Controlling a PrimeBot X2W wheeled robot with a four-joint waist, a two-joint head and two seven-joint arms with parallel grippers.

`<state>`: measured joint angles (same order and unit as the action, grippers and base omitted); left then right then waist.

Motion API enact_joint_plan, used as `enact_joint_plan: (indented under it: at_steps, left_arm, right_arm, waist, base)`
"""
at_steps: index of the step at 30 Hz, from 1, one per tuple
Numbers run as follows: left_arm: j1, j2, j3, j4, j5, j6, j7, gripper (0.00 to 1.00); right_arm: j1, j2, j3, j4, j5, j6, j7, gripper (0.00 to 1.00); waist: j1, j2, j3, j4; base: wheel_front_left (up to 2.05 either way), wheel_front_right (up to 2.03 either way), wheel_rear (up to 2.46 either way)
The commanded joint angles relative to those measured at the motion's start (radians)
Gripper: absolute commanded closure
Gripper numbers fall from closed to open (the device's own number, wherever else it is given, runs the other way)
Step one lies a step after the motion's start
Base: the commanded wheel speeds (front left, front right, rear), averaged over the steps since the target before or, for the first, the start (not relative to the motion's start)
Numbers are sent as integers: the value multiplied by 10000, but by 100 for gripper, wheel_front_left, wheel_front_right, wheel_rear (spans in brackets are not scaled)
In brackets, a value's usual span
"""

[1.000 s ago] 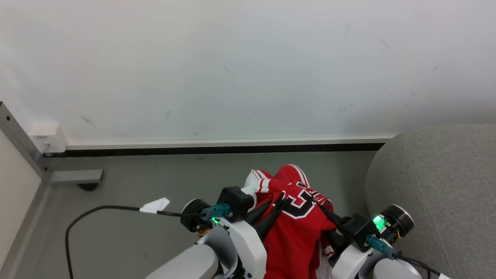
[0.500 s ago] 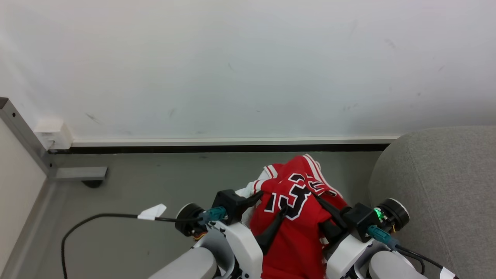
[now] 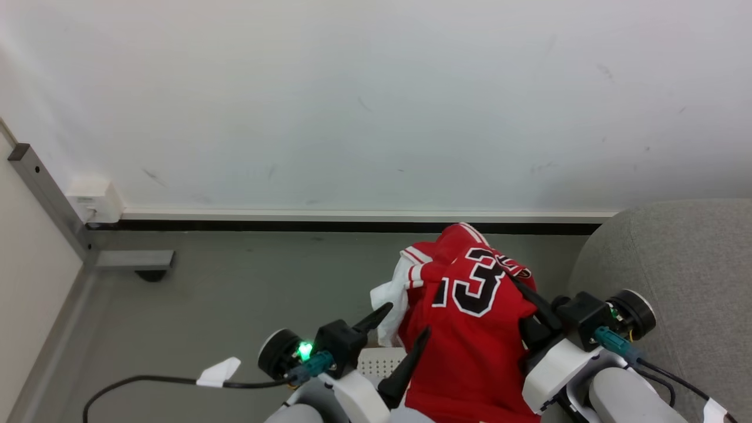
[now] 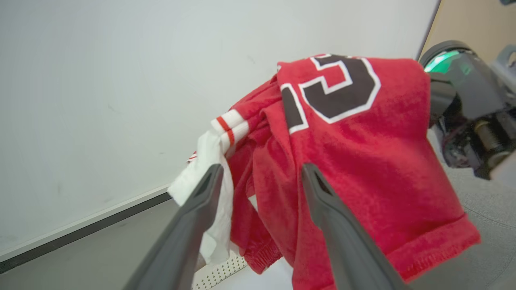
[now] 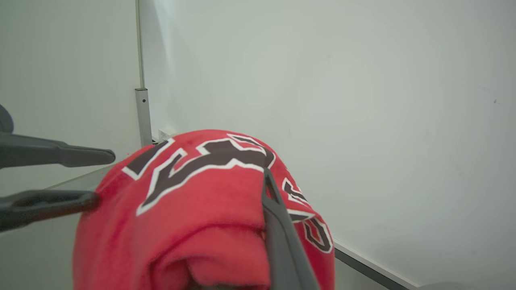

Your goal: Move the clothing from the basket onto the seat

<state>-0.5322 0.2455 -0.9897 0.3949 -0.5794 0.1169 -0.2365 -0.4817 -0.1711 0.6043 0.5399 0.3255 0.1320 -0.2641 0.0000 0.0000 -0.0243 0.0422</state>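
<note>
The clothing (image 3: 470, 329), a red jersey with a black white-edged number, hangs bunched from my right gripper (image 3: 520, 288), which is shut on its upper fold. In the right wrist view the clothing (image 5: 193, 201) drapes over that gripper (image 5: 264, 189) and hides one finger. My left gripper (image 3: 402, 323) stands open to the left of the cloth; its fingers (image 4: 201, 201) frame the clothing (image 4: 363, 133) and a white fabric part (image 4: 205, 161). A strip of the perforated basket (image 3: 379, 361) shows below. The grey seat (image 3: 675, 258) fills the right side.
A white wall with a dark baseboard (image 3: 352, 225) runs across the back above the grey floor. At far left a metal post (image 3: 53, 200) stands by a white socket box (image 3: 94, 200). A black cable with a white tag (image 3: 217, 373) trails from my left wrist.
My left gripper has opened, let go of the clothing and dropped back. The right gripper has carried the clothing up and right, toward the seat. The head camera has shifted a little.
</note>
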Motion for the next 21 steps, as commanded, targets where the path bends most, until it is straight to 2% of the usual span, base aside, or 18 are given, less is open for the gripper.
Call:
enact_joint_plan:
  at_steps: [1,14,21]
  left_arm:
    - [210,100,-17,-3,245,51,-146,0]
    - [844,17,577,-415,830,-142,-285,0]
    - [1045,-167,966,-523,1117,-418,-281,0]
  right_arm:
    - [142,-154,-202,-129,-14,-25,-6,100]
    - [628,-595,-1067,-432,-167,-25,-6,100]
    - [653,-706,-1288,-535,-253,-25,-6,100]
  waist:
    - [0,0,-32,6]
    - [0,0,-110,-277]
    - [0,0,-51,-747]
  base:
    - [0,0,0]
    - [0,0,0]
    - [0,0,0]
